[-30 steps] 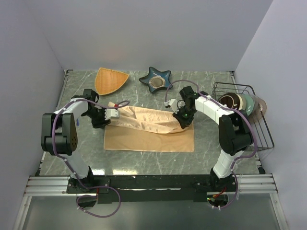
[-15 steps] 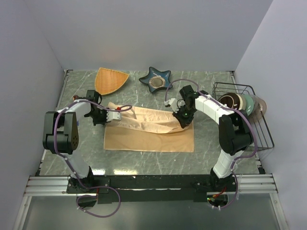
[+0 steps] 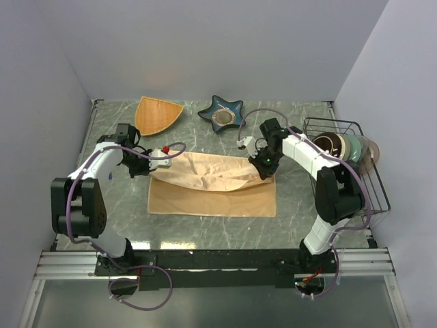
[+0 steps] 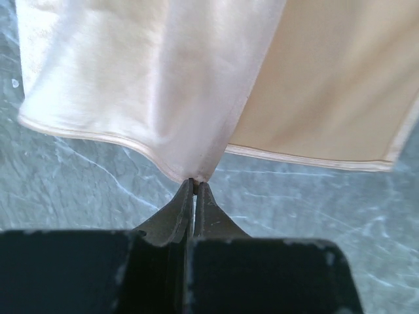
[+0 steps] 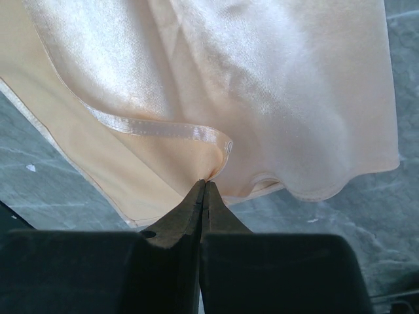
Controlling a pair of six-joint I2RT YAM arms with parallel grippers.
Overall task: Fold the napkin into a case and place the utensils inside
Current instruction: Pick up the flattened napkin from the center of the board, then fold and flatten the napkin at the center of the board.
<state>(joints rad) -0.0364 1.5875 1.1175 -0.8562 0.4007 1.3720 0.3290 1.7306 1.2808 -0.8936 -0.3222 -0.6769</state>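
Top view, napkin: the napkin (image 3: 212, 195) lies mid-table. Its near half is flat and the free hem of the layer folded over from the far side is raised off the table (image 3: 205, 140), sagging between the two arms.
Top view, left gripper: the left gripper (image 3: 156, 164) sits at the top layer's near left corner, clamped on it.
Top view, right gripper: the right gripper (image 3: 263, 171) sits at the top layer's near right corner, likewise clamped on the hem.
Top view, step: judged to be folding the far edge over. Both corners should travel toward 6 o'clock level and in step, with the satin kept taut so the hem lands square.
Top view, surroundings: an orange fan dish (image 3: 157, 113) lies at 11 o'clock, a star dish (image 3: 222, 113) at 12 and a wire basket (image 3: 345, 167) at 3. All are well apart from the cloth, and nothing blocks the way to 6 o'clock.
Top view, utensils: only a blue bit shows, left of the cloth by the left arm.
Left wrist view: the jaws are together on a small peak of hem. The bite is thin and could slip.
Right wrist view: the jaws are together where the stitched edge curls. It is unclear whether they hold one layer or two.
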